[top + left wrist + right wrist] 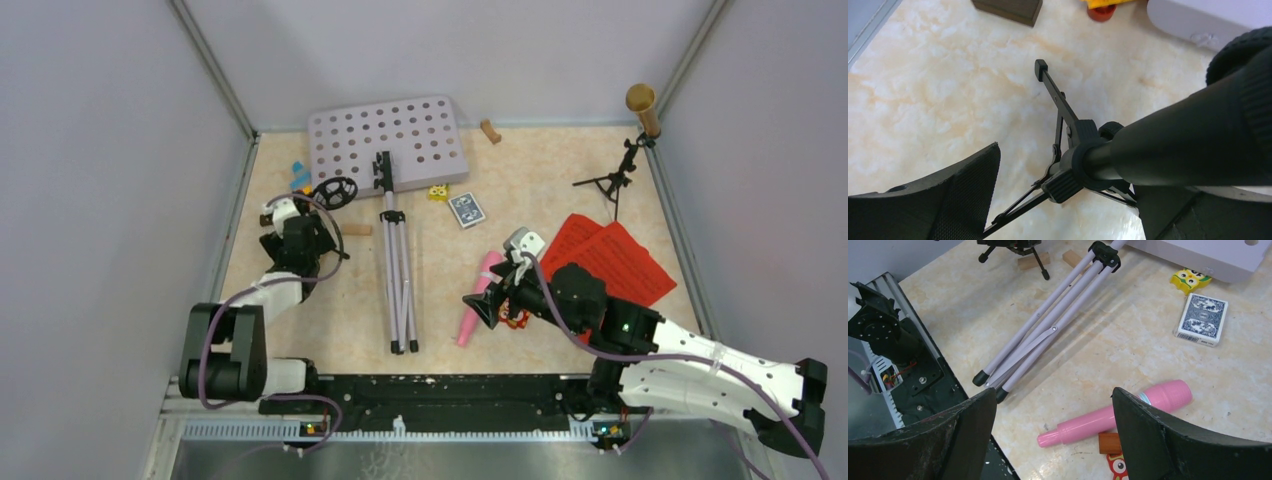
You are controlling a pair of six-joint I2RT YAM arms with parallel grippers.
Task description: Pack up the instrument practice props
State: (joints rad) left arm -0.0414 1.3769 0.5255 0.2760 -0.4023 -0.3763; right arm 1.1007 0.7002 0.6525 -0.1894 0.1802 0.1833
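Observation:
The grey hole-punched tray (385, 140) lies at the back with its silver tripod pole (398, 280) stretching toward me. A small black mic tripod (1073, 150) stands between the fingers of my open left gripper (1068, 200), its stem close to the right finger. My left gripper (322, 222) is at the table's left. The pink microphone (1118, 415) lies flat under my open right gripper (1053, 400), untouched. The red pages (610, 260) lie beside the right arm. The gold microphone (640, 105) stands in the other black tripod (612, 180) at the back right.
A blue card deck (466, 209) and a yellow owl toy (437, 192) lie in front of the tray. An orange block (1109, 442) and a red owl toy (1118, 465) lie by the pink microphone. Wooden blocks (489, 131) and small toys (299, 177) are scattered about. Grey walls close in three sides.

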